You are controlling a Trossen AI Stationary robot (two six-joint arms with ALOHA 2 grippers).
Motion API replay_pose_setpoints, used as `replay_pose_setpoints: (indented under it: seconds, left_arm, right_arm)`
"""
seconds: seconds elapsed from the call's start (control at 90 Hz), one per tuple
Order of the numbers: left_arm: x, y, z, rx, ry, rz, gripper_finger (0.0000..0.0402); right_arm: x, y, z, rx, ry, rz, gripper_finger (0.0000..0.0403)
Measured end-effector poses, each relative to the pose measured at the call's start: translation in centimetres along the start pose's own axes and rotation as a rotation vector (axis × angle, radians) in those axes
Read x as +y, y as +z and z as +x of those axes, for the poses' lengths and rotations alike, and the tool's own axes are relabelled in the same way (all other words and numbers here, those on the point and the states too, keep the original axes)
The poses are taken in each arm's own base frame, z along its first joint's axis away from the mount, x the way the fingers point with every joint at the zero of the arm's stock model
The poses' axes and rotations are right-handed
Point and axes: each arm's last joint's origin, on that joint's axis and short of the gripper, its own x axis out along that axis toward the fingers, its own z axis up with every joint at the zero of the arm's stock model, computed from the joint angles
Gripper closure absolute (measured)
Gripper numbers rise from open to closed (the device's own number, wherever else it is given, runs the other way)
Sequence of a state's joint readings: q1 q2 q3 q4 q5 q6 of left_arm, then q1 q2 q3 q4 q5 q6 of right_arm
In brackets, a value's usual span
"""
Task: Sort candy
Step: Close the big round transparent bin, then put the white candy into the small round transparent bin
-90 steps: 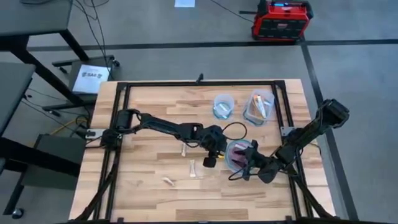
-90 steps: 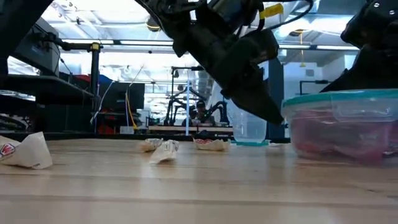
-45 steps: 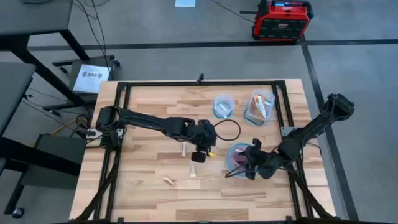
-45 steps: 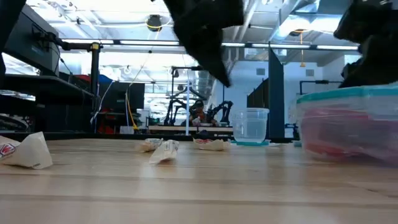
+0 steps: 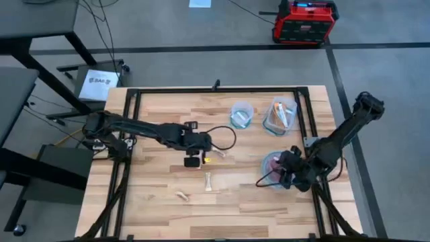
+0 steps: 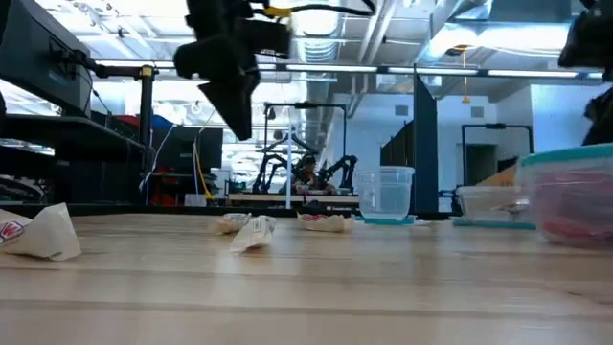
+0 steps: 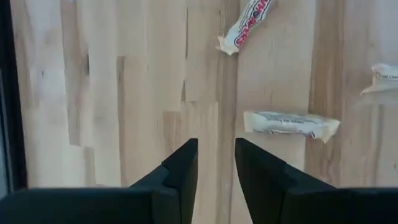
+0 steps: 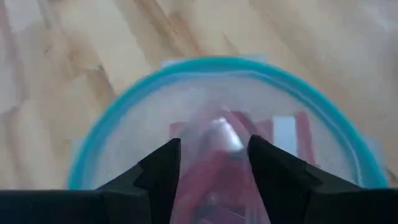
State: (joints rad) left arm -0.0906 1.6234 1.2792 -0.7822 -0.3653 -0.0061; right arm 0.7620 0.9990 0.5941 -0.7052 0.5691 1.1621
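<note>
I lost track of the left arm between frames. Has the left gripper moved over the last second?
Yes. In the high view the left gripper has drawn back leftward, away from the container of red candy, and now hangs above the loose candies.

From my remote station I see a butcher-block table (image 5: 161, 195) framed by a black metal rail (image 5: 215, 91), standing on a grey floor crossed by dark tape lines. Three clear blue-rimmed containers sit toward its right side: a round tub (image 5: 240, 115) near the far edge, an angular one (image 5: 279, 115) just beside it, and a third (image 5: 275, 163) nearer the front. Beyond the table, a red and black power unit (image 5: 302, 21) rests on the floor; a white labelled box (image 5: 98, 85) lies off the far left corner, near a dark desk (image 5: 40, 20).
</note>
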Motion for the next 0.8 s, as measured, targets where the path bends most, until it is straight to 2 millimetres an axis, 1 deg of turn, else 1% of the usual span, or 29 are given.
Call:
replay_pose_setpoints:
  seconds: [0.056, 0.111, 0.167, 0.233, 0.289, 0.389, 0.467, 0.556, 0.656, 0.8]
  left_arm:
    - [0.1, -0.7, -0.2, -0.038, 0.000, -0.031, 0.0309]
    - [0.2, -1.3, -0.5, -0.094, -0.002, -0.064, 0.0309]
    - [0.2, -1.9, -0.5, -0.151, -0.004, -0.097, 0.0309]
    - [0.3, -2.7, -0.7, -0.211, -0.012, -0.136, 0.0309]
    - [0.3, -3.1, -0.9, -0.258, -0.032, -0.167, 0.0309]
    - [0.5, -3.9, -1.4, -0.307, -0.041, -0.214, 0.0309]
    - [0.7, -4.1, -2.0, -0.327, -0.043, -0.225, 0.0309]
    - [1.0, -4.1, -2.8, -0.360, -0.043, -0.232, 0.0309]
    - [1.2, -4.0, -3.3, -0.386, -0.041, -0.231, 0.0309]
    - [1.2, -4.2, -3.4, -0.380, -0.040, -0.225, 0.0309]
  right_arm:
    - [0.7, 1.5, -0.7, -0.064, 0.052, 0.006, 0.0223]
    - [1.4, 2.8, -0.8, -0.140, 0.086, -0.029, 0.0223]
    - [2.1, 4.1, -0.3, -0.211, 0.116, -0.069, 0.0223]
    - [2.6, 5.7, 0.9, -0.290, 0.113, -0.116, 0.0223]
    - [2.8, 6.8, 2.5, -0.314, 0.092, -0.148, 0.0223]
    - [2.5, 8.4, 6.6, -0.281, 0.068, -0.193, 0.0223]
    - [1.8, 9.4, 10.0, -0.249, 0.074, -0.208, 0.0223]
    - [0.8, 10.0, 13.7, -0.210, 0.080, -0.213, 0.0223]
    - [0.3, 10.8, 16.8, -0.149, 0.081, -0.227, 0.0223]
    - [0.2, 11.1, 20.5, -0.076, 0.045, -0.260, 0.0223]
